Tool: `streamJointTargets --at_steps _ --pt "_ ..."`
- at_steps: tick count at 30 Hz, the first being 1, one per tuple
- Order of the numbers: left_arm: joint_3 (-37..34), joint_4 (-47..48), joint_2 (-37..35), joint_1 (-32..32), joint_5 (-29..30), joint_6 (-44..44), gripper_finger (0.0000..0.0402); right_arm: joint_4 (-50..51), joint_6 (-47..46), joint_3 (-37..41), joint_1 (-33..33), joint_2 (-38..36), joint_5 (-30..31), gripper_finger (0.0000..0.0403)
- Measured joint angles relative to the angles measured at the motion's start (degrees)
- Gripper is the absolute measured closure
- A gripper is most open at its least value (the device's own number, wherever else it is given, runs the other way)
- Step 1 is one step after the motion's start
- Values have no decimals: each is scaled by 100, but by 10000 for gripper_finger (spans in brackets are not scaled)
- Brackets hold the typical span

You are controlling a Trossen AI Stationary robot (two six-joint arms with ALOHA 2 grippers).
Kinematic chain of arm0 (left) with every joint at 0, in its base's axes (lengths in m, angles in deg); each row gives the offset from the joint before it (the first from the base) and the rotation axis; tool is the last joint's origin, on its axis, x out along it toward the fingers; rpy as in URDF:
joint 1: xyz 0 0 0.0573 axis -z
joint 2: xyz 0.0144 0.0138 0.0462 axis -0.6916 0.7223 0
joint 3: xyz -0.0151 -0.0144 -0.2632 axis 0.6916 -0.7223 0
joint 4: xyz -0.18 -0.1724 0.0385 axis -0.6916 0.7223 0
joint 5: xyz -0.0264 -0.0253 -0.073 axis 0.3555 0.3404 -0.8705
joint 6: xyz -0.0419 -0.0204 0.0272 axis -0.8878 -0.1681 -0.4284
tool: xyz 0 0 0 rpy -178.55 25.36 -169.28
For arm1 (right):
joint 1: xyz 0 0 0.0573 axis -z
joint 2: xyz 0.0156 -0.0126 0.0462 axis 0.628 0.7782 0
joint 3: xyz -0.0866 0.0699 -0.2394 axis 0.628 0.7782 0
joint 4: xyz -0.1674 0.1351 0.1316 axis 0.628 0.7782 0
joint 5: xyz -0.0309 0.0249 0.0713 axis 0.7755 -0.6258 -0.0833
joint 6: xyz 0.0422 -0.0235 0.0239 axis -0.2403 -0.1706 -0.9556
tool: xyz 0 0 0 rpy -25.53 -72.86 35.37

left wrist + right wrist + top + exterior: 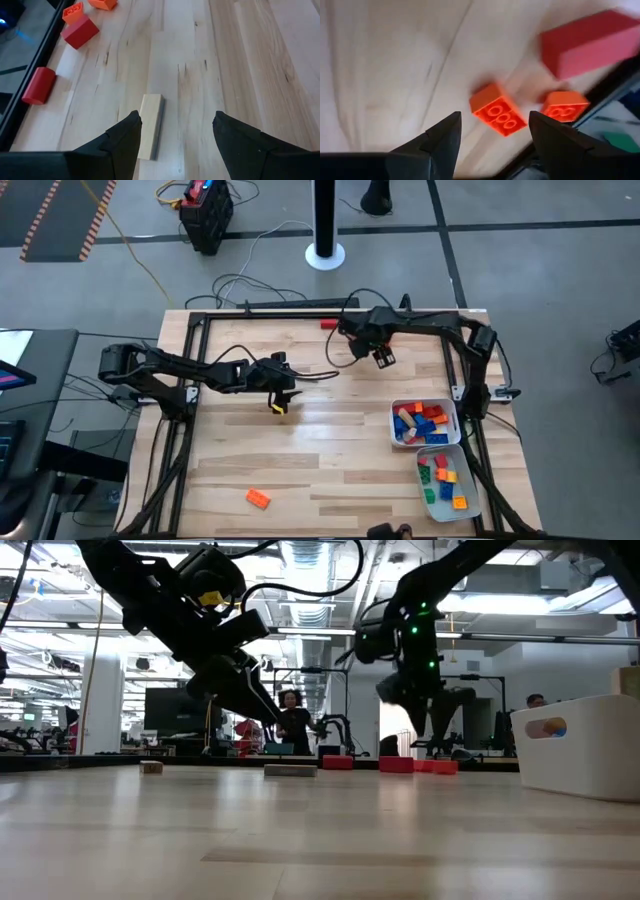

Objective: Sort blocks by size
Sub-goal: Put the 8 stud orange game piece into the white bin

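While the left tool hangs spread above a tan block mid-tabletop, the right tool, also spread and empty, hovers over orange blocks near the far edge.

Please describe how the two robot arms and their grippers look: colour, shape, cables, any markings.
Both arms are dark, nearly black, built from jointed tubular segments. Loose black cables loop along them. The left gripper and right gripper each end in two broad, wedge-shaped dark fingers. In the low view the left arm's wrist carries a yellow mark, and the right arm shows small green lights.
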State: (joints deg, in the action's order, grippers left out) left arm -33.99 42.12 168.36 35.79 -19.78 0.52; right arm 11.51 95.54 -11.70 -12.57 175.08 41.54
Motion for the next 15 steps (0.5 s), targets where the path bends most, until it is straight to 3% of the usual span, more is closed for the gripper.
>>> streamJointTargets --at_steps 4,8,15 --pt "2 11 0 0 0 -11 168 255 61 2 -62 400 327 137" --pt "2 42 0 0 -2 -46 168 654 119 9 -86 733 1098 137" --pt "2 60 0 0 -4 -55 168 405 677 9 13 748 1297 137"
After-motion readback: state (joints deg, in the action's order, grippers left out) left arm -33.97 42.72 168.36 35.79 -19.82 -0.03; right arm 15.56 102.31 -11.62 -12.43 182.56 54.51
